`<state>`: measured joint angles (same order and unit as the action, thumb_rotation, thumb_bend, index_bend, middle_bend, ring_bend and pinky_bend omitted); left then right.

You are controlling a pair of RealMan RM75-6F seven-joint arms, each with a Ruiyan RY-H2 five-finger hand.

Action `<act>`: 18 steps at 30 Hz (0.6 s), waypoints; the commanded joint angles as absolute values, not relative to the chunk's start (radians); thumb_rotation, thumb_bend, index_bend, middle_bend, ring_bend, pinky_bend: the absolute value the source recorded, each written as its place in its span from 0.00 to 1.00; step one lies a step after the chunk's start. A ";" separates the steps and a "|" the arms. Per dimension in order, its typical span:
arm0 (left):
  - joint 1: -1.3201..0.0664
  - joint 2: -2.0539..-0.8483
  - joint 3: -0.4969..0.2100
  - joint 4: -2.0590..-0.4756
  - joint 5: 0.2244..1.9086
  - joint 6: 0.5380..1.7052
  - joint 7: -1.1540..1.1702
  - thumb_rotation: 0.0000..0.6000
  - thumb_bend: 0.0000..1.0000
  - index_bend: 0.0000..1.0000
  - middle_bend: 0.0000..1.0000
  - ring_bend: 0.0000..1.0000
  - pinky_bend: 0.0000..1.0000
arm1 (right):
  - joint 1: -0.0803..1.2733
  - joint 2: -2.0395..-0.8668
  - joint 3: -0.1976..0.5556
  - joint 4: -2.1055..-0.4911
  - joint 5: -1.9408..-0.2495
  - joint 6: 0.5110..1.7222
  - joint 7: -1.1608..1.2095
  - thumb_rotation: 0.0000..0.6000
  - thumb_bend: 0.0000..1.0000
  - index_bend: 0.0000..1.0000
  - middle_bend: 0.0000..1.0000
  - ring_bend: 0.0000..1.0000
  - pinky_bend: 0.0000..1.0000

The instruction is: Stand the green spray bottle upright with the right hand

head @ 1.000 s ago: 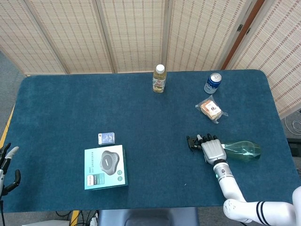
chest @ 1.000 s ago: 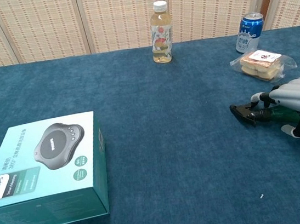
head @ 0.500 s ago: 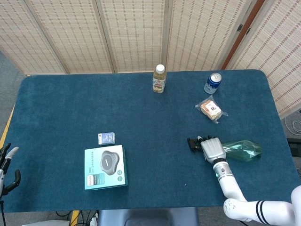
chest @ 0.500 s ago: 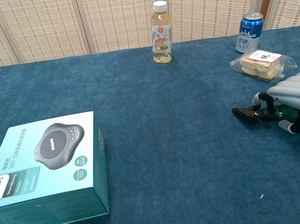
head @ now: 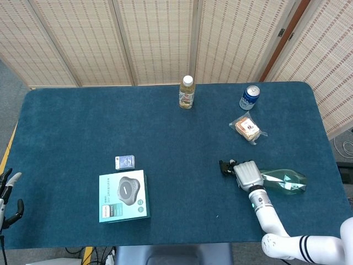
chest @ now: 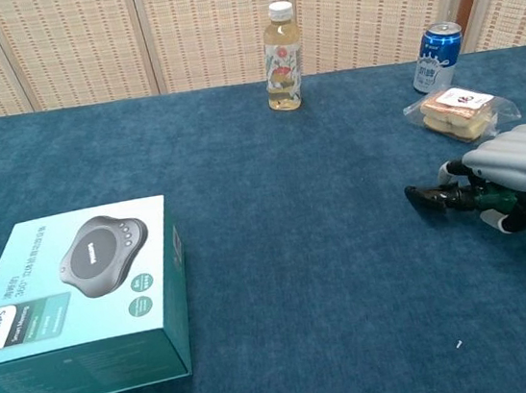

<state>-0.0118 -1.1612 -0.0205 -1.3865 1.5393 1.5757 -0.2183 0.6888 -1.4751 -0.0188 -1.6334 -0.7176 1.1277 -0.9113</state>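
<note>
The right hand (head: 248, 174) sits at the lower right of the head view, its fingers curled down over the neck end of the green spray bottle (head: 284, 181), just behind the black spray head (head: 225, 167); from the chest view, at the right edge of the frame, the fingers wrap over the top of the bottle and the thumb shows underneath, so the hand looks clamped on it rather than resting loosely. The bottle lies on its side on the blue surface (head: 165, 143), its body running off toward the right edge and its nozzle pointing toward the middle of the frame. By my reading the grasp is made, but the lifting and turning have not begun: the bottle is not yet upright, so nearly all of the task is left. Above the hand, toward the upper right, lie a wrapped sandwich (head: 246, 128) and a blue can (head: 249, 97), both well apart from the bottle. A drink bottle (head: 187, 92) stands at the upper middle near the far edge of the surface. At the lower left of centre are a teal box (head: 124, 195) and a small card pack (head: 124, 162) just above it. The left hand (head: 10, 193) hangs at the lower left edge, off the surface, fingers apart and holding nothing.
</note>
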 commanded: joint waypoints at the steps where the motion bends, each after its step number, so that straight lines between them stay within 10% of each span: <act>1: -0.012 -1.161 -0.021 -1.386 1.539 1.575 -0.220 1.00 0.59 0.09 0.00 0.00 0.00 | 0.689 -1.470 -0.016 -1.648 -0.729 1.138 -0.914 1.00 0.45 0.49 0.62 0.52 0.48; 18: -0.021 -1.137 -0.036 -1.425 1.512 1.554 -0.184 1.00 0.59 0.09 0.00 0.00 0.00 | 0.659 -1.405 0.031 -1.716 -0.897 1.195 -0.770 1.00 0.44 0.49 0.62 0.52 0.48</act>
<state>-0.0194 -1.1359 -0.0348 -1.4237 1.5143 1.5566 -0.1871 0.6669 -1.4139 0.0244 -1.7211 -0.8793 1.1937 -0.7887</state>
